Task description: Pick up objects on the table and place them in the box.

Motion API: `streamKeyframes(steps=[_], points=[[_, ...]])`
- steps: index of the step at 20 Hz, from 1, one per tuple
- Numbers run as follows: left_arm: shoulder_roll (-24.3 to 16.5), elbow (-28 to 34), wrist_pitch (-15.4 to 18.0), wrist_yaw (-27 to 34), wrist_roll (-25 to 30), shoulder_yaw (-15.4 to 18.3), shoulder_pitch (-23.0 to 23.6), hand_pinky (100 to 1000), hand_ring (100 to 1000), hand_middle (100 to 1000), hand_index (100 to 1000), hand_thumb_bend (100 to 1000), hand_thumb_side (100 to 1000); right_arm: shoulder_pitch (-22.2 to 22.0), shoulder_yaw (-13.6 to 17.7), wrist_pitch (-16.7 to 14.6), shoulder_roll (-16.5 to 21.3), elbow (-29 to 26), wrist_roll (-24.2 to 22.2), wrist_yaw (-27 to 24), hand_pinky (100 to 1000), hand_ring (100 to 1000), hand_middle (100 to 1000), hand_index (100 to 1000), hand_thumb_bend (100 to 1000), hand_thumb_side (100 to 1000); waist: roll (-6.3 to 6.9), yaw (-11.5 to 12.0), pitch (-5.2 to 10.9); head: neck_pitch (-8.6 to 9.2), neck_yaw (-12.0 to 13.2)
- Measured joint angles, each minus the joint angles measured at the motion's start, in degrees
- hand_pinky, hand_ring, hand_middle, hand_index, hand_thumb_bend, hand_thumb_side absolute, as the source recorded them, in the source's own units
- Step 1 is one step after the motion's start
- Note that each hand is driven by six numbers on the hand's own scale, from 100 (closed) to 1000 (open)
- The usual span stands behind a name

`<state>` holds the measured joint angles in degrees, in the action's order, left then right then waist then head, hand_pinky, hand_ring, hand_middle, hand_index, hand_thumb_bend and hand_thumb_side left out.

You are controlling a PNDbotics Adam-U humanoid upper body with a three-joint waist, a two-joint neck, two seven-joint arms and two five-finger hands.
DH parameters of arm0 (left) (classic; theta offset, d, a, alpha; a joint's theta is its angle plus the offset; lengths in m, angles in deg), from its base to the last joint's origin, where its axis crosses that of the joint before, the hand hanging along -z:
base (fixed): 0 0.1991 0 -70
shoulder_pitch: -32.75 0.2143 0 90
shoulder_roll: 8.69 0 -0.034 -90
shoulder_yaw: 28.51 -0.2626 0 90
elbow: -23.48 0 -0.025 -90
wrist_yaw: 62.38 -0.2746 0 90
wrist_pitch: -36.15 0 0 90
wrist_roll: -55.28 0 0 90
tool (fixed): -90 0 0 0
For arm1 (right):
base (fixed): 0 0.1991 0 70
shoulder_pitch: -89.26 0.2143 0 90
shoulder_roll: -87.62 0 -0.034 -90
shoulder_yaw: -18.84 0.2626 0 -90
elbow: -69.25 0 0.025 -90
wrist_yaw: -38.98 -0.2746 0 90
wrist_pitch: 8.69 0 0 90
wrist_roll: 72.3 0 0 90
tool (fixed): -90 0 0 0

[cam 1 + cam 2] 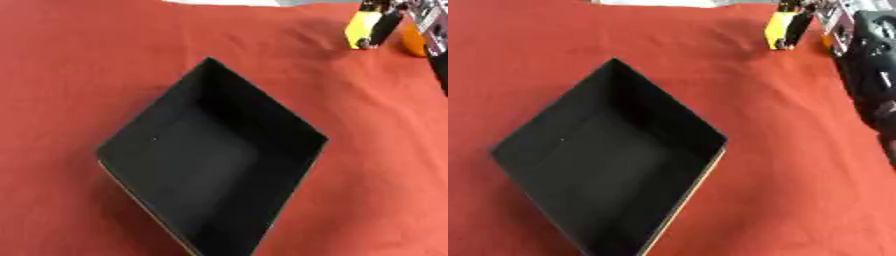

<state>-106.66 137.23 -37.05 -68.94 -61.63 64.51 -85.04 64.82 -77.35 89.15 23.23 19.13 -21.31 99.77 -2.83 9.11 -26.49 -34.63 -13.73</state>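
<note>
A large open black rectangular box (210,165) sits turned cornerwise on the red cloth-covered counter (70,60), one corner pointing toward 12 o'clock. Its dark floor shows bare in both views, and a pale edge runs along the rim on its near side.

Up at about 1 o'clock from the box, well apart from it, the robot's right hand (387,22) comes in from the upper right corner. Its black fingers (385,27) are curled round a small yellow block-shaped object (359,30), which they hold upright, just above or on the cloth; I cannot tell whether it touches. Just beside that, at the right edge, a rounded orange object (413,40) lies partly hidden behind the silver and black parts of the arm (872,55), which runs down the right edge in the right eye view.

The left hand shows in neither view.
</note>
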Motion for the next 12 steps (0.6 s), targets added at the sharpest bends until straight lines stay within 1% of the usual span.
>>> streamKeyframes(steps=[1,4,7,9,12], points=[[-0.1,0.0,0.0,0.0,0.0,0.0,0.0,556,782,689,823,108,739,0.0,0.0,0.1,0.0,0.0,0.6,0.1,781,676,512,552,265,100,-0.01,0.0,0.0,0.0,0.0],[-0.1,0.0,-0.1,0.0,0.1,0.0,0.0,557,781,689,823,109,736,0.0,0.0,0.4,0.0,0.0,1.9,0.0,732,630,456,493,203,100,0.03,0.0,0.0,0.0,0.0],[-0.1,0.0,-0.2,0.0,0.2,0.0,0.1,557,782,689,822,108,739,0.0,0.0,0.8,-0.2,-0.1,2.9,-1.2,701,608,395,434,215,100,0.09,-0.2,0.03,-0.04,0.0],[-0.3,0.0,-0.2,0.0,0.2,0.0,0.1,557,781,689,822,110,736,0.0,-0.2,0.9,-0.4,-0.7,3.6,-1.6,643,572,326,371,214,100,0.08,-0.3,0.11,-0.06,0.0],[-0.3,0.0,-0.2,0.0,0.2,0.0,0.2,558,781,690,822,112,732,-0.2,-0.4,1.1,-0.4,-2.2,5.0,-2.0,618,560,311,360,201,100,0.18,-0.4,0.71,-0.15,0.0]])
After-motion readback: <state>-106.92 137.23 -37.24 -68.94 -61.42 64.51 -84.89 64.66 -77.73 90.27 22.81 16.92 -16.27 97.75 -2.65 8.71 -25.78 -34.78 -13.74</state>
